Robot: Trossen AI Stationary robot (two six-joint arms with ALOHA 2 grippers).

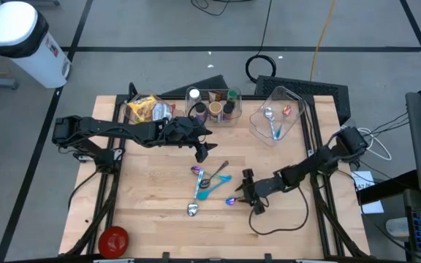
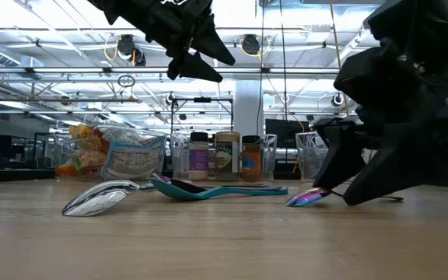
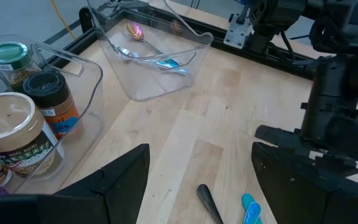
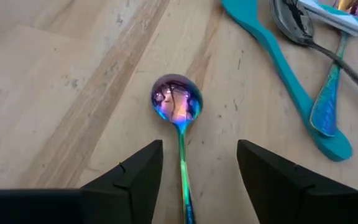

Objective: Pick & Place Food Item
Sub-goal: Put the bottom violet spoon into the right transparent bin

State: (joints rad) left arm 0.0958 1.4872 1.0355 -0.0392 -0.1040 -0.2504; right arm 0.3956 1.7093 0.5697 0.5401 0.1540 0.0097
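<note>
Right claw [image 4: 194,165] released, straddling iridescent spoon [image 4: 177,102], handle end hidden; left claw [image 1: 202,152] released, raised.

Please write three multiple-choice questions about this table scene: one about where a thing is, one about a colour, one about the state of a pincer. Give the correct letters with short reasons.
1. Where is the clear bin with spoons inside?
A. far right part of the table
B. near left corner
C. on the floor

2. What colour is the spoon under the right pincer?
A. plain white
B. shiny rainbow purple
C. red

3. How is the right pincer?
A. shut on a jar
B. open around the spoon handle
C. out of view

Answers: 1 A, the high view shows it at the far right. 2 B, the bowl shines purple and blue. 3 B, the fingers stand apart, the handle between them.
</note>
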